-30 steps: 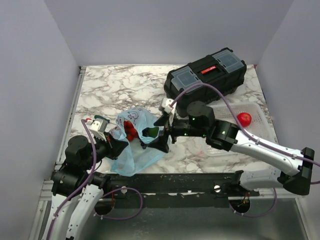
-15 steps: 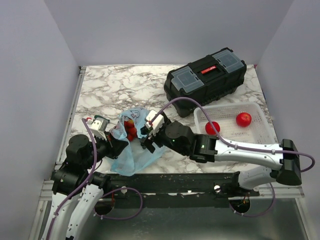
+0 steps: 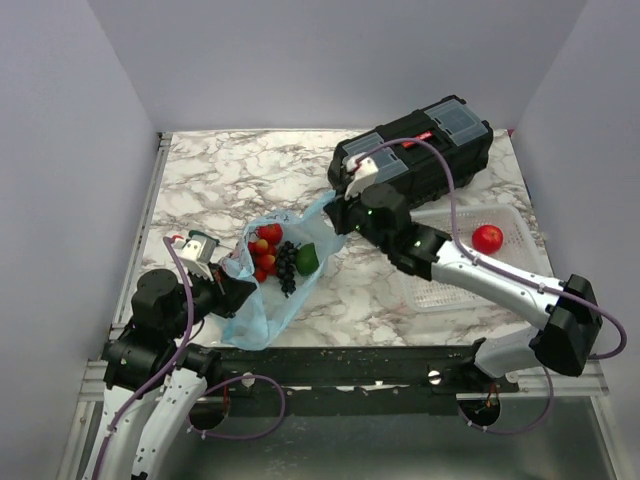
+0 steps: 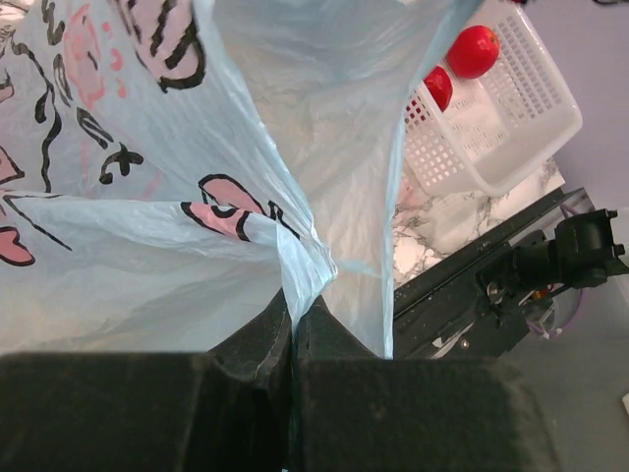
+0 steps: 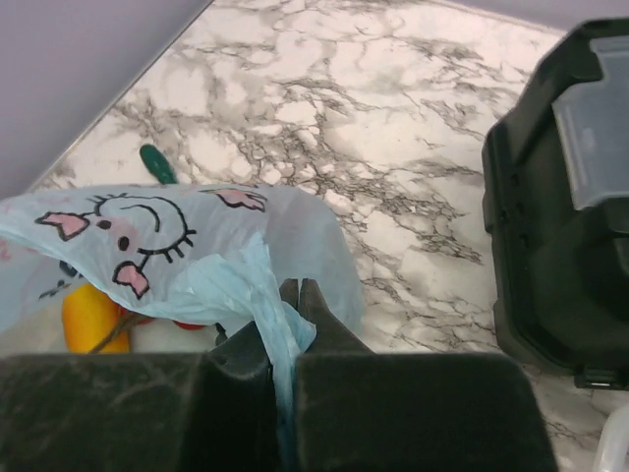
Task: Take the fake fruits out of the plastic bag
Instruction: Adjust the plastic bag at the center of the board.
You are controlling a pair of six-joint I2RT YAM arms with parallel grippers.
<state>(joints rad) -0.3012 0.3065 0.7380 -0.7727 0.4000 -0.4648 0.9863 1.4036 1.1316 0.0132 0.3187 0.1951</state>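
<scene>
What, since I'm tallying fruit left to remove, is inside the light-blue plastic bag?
Visible in the thin light-blue plastic bag: glossy red round fruits, a dark grape bunch, a green fruit and a yellow-orange one. Anything beneath them is hidden by the film.

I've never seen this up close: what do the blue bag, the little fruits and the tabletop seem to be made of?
The plastic bag looks like thin translucent film: it crinkles and lets light through. The fake fruits seem glossy moulded plastic, judging by their bright highlights. The table looks like grey-veined white marble, though it could be a printed laminate.
</scene>
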